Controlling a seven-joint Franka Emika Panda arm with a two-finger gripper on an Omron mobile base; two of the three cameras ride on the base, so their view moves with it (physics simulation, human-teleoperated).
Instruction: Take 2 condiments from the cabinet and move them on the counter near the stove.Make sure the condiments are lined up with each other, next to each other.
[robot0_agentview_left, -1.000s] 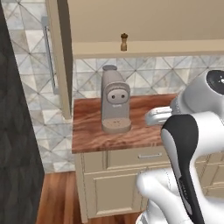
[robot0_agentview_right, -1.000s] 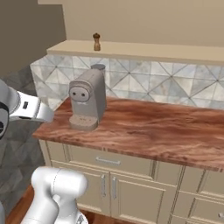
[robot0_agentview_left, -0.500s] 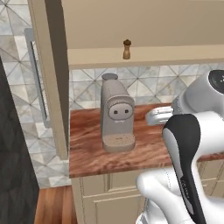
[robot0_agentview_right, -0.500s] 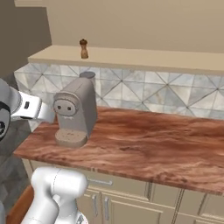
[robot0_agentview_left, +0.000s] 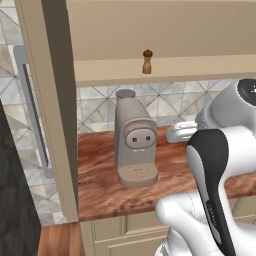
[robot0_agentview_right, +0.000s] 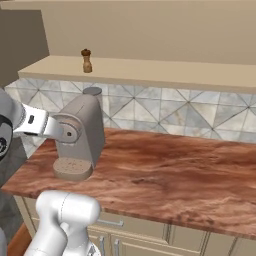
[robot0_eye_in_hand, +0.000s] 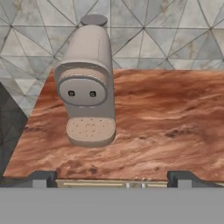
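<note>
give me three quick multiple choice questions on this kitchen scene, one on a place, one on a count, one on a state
1. Where does the small brown wooden pepper mill stand?
A. on the tan cabinet shelf board
B. on the reddish-brown wood-grain counter
C. on top of the grey-beige coffee machine

2. How many shakers show on the shelf?
A. none
B. one
C. three

3. The gripper is:
A. open
B. shut on the mill
C. shut on the machine

Answers: 1 A, it stands upright above the machine. 2 B, the mill alone is visible. 3 A, its tips stand far apart, nothing between.

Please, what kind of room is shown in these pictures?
Most likely a kitchen: a coffee machine stands on a wooden counter over cream drawers, with a tiled wall behind, and a pepper mill stands on the cabinet shelf above.
</note>
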